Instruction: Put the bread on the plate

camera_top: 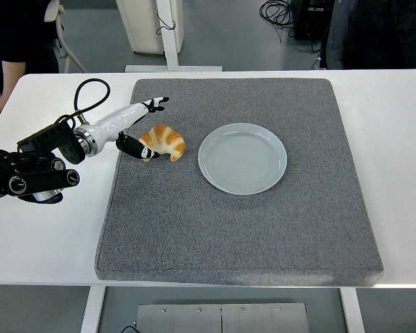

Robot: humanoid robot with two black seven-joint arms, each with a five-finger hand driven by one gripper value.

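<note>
Five spread fingers (147, 152) of the left hand (137, 128) flank the bread (163, 142).

Beyond the white table (402, 139) lies a grey floor (229, 35) with black cables (277, 12) and a white stand (168, 35).

1. A white table (48, 229) fills the view, its near edge at 6 o'clock.
2. A grey mat (236, 222) lies flat on the table, covering its middle and reaching almost to the near edge.
3. Bare white table surface shows at 3 and 9 o'clock of the mat.
4. The mat's corners are rounded, and its far edge at 12 o'clock stops just short of the table's far edge.
</note>
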